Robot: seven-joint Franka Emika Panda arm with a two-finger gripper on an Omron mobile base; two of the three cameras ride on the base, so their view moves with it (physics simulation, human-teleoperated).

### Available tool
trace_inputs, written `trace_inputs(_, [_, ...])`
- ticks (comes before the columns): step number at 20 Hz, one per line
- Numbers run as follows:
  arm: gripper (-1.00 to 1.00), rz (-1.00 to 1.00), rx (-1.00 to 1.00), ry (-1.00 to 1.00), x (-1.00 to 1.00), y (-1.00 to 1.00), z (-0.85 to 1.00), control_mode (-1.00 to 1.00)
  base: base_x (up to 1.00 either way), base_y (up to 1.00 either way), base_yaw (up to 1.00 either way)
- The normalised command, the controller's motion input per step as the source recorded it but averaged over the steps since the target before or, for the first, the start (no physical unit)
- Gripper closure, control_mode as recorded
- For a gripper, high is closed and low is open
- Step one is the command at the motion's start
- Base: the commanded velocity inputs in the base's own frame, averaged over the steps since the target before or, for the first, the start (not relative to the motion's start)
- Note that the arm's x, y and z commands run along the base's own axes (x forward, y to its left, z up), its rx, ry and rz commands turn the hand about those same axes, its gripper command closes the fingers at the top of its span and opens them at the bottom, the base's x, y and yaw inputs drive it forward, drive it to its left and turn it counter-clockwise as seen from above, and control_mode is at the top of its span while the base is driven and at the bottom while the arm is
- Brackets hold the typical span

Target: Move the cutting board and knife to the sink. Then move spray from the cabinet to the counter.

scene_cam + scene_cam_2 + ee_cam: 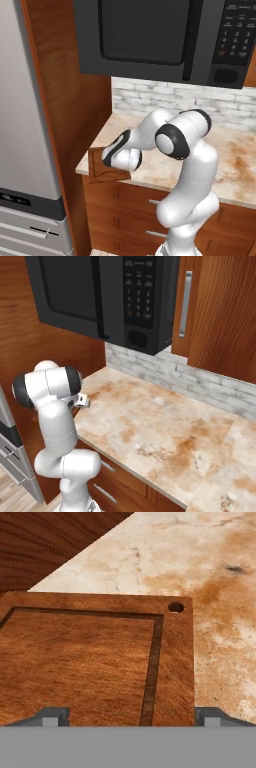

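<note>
We saw the board (95, 662) lying flat on the counter (220, 612). The gripper (131, 716) hovered over the board's edge, jaws wide, one fingertip (54, 716) either side.

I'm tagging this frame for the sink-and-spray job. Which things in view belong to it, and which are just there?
Job:
- cutting board, under the open pincer
- counter

Just there:
- microwave
- fridge
- brick backsplash
- lower drawers
</note>
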Motion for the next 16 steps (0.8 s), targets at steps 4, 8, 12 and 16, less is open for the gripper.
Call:
trace_inputs(4, [-1.00, 0.11, 0.00, 0.08, -0.69, 0.55, -0.30, -1.00, 0.00, 0.00, 0.00])
trace_inputs(8, [-1.00, 0.00, 0.01, 0.06, 0.27, -0.02, 0.00, -1.00, 0.00, 0.00, 0.00])
trace_inputs(12, [-1.00, 0.00, 0.01, 0.04, 0.32, -0.07, -0.02, -1.00, 0.00, 0.00, 0.00])
trace_inputs(16, [-1.00, 0.00, 0.05, -0.01, -0.20, -0.01, 0.54, -1.00, 0.00, 0.00, 0.00])
